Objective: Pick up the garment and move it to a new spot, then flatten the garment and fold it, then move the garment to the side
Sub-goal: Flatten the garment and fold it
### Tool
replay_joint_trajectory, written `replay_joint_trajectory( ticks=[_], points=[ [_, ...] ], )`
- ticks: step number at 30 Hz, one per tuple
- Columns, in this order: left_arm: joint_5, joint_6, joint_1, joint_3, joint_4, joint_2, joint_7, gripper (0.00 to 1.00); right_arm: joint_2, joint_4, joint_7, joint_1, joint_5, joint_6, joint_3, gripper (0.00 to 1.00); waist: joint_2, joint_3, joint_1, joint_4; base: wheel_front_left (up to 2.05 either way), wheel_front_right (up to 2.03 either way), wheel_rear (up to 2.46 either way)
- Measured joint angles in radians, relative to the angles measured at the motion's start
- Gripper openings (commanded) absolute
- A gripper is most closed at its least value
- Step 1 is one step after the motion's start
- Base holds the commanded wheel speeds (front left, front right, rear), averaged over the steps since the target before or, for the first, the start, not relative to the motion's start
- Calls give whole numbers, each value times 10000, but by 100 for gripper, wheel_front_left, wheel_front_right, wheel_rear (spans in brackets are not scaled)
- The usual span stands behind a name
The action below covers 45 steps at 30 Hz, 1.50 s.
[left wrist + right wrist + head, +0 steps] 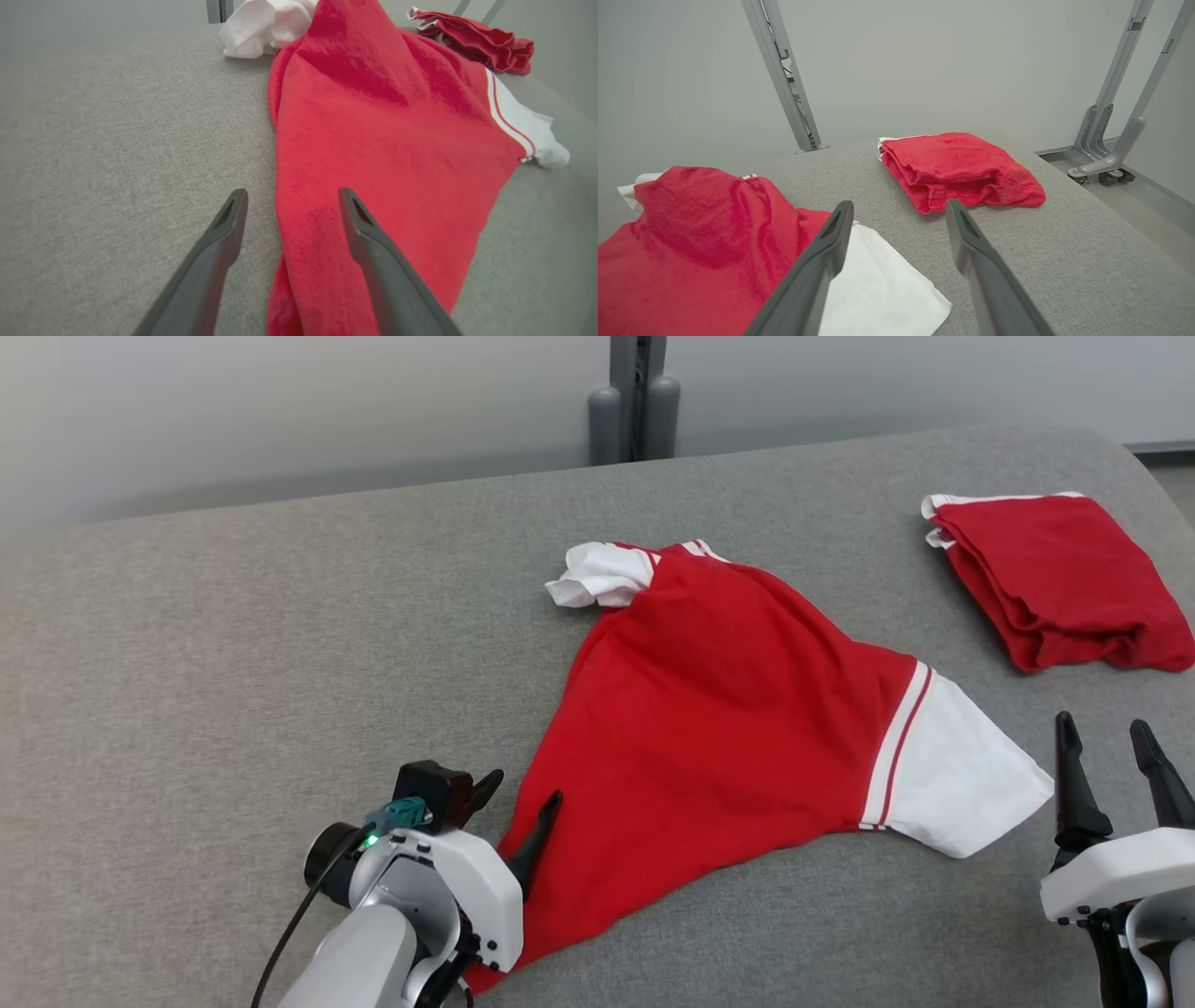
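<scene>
A red garment with white sleeves lies spread and rumpled on the grey padded table; one white sleeve points right, the other is bunched at the back. The same garment runs up the left wrist view, and in the right wrist view the garment lies at the lower left. My left gripper stands open at the garment's near left edge, one finger over the red cloth, holding nothing. My right gripper is open just right of the white sleeve, apart from it.
A second red garment, folded, lies at the table's far right; that folded garment sits beyond my right fingers. Metal frame posts stand behind the table. The table's right edge drops to the floor.
</scene>
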Motion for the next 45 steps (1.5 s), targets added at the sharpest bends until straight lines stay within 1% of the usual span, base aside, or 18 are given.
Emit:
replay_joint_trajectory(
  ticks=[4,5,6,7,10,14,16,22,28,32,36,37,38,39,45],
  points=[
    [-111,-52,-486,-291,658,105,502,100,21,-75,-2,-96,42,0,38,100,0,260,-1,-190,0,0,0],
    [-117,-52,-581,-336,759,127,546,76,23,-81,-6,-108,42,0,15,100,0,317,0,-224,0,0,0],
    [-121,-54,-683,-362,851,132,550,29,27,-81,-35,-109,42,0,-19,100,0,367,0,-253,0,0,0],
    [-151,-54,-767,-382,934,132,560,0,27,-81,-38,-112,40,0,-46,100,0,404,0,-276,0,0,0],
    [-192,-84,-955,-495,1072,128,525,0,42,-84,-77,-149,36,0,-79,100,0,474,-1,-310,0,0,0],
    [-180,-77,-1233,-493,1066,153,228,0,59,-86,-121,-151,31,0,-96,100,0,522,0,-300,0,0,0],
    [-119,-15,-1482,-483,1066,196,96,0,67,-77,-138,-166,31,0,-75,100,0,562,0,-283,0,0,0],
    [142,65,-2316,-493,1285,518,-19,0,98,-4,-213,-371,73,0,113,100,0,757,-1,-277,0,0,0],
    [554,46,-3191,-809,1695,817,-165,0,111,96,-313,-626,96,0,328,100,0,1024,0,-365,0,0,0],
    [698,-29,-3730,-1195,1994,794,-314,0,115,228,-397,-738,144,0,424,100,0,1145,0,-460,0,0,0],
    [602,-58,-4054,-1400,2345,752,-468,0,119,395,-431,-809,163,0,527,100,0,1173,0,-546,0,0,0],
    [545,-82,-4073,-1402,2426,748,-573,32,119,441,-441,-809,173,0,529,100,0,1164,0,-556,0,0,0],
    [500,-82,-4076,-1404,2500,744,-673,98,119,476,-477,-812,174,0,522,100,0,1149,0,-557,0,0,0],
    [439,-84,-4074,-1398,2585,740,-765,100,119,504,-489,-814,174,0,512,100,0,1129,0,-549,0,0,0],
    [63,-63,-3768,-1191,2830,767,-1467,100,123,570,-650,-782,169,0,295,100,0,912,0,-349,0,0,0]
  ],
)
